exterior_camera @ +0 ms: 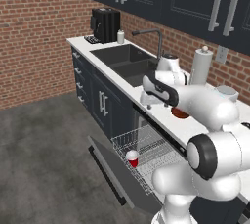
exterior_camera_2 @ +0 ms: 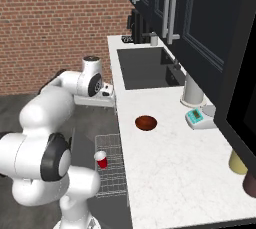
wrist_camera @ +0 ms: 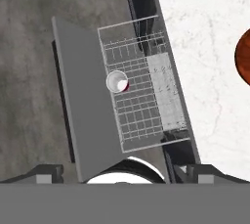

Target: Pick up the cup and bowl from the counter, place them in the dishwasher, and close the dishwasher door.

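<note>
Fingers [wrist_camera: 46,173] sit spread wide with nothing between them, though in the hand view they're cut off by the bottom edge, so just the two dark tips poke in at the corners. The gripper [exterior_camera_2: 111,92] is hard to make out in the right base view, just a small pale lump at the end of the forearm, above the open dishwasher [wrist_camera: 141,3] (the arm's own white bulk hides a good chunk of things in the left base view).

Nearest to the base, the dishwasher door [exterior_camera: 114,171] is partly open, tilted up at an angle, with the silver wire rack [wrist_camera: 141,96] pulled out over it. The cup [wrist_camera: 117,81] stands upright in the rack, toward its outer edge, white inside facing up.

Arm pose: the elbow is bent back near the base, and the forearm reaches level along the counter [exterior_camera_2: 165,163] edge with the hand pointing straight down.

Further along, the bowl [exterior_camera_2: 146,122] rests on the white marble top, mostly hidden behind the forearm in the left base view. A teal-and-white scale [exterior_camera_2: 200,117] and a paper-towel roll [exterior_camera: 201,65] are at the back of the counter, by the wall, then the sink [exterior_camera_2: 145,68], then a black coffee machine [exterior_camera: 105,24] at the far end. Brick walls, dark cabinets, grey floor.
</note>
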Controlling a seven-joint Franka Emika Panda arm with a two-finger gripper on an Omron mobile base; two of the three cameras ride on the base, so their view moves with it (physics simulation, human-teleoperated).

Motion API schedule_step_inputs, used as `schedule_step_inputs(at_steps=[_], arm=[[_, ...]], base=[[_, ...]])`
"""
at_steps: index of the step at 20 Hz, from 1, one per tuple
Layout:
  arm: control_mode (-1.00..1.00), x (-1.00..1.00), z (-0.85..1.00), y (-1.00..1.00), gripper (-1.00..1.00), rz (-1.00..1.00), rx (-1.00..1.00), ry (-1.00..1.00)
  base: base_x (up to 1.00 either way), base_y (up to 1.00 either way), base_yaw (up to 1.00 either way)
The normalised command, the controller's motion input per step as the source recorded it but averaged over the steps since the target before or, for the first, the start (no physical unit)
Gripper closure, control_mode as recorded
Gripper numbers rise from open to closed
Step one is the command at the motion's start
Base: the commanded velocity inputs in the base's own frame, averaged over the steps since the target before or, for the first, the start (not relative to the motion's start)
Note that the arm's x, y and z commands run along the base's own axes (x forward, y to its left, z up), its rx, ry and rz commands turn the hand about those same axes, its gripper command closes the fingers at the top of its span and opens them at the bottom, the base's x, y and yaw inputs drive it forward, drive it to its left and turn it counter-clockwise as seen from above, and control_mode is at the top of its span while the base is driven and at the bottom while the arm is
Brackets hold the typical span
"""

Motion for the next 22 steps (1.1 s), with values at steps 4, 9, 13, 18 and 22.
schedule_step_inputs(at_steps=[4,9,13,18,22], arm=[[-1.00,0.00,-0.21,-0.74,-1.00,0.07,0.00,0.00],[-1.00,0.05,-0.06,-0.41,-1.00,0.07,0.00,0.00],[-1.00,0.07,-0.19,-0.45,-1.00,0.06,0.00,0.00],[-1.00,0.09,-0.27,-0.44,-1.00,0.05,0.00,0.00],[-1.00,0.20,-0.23,-0.41,-1.00,0.03,0.00,0.00]], base=[[0.00,0.00,0.00],[0.00,0.00,0.00],[0.00,0.00,0.00],[0.00,0.00,0.00],[0.00,0.00,0.00]])
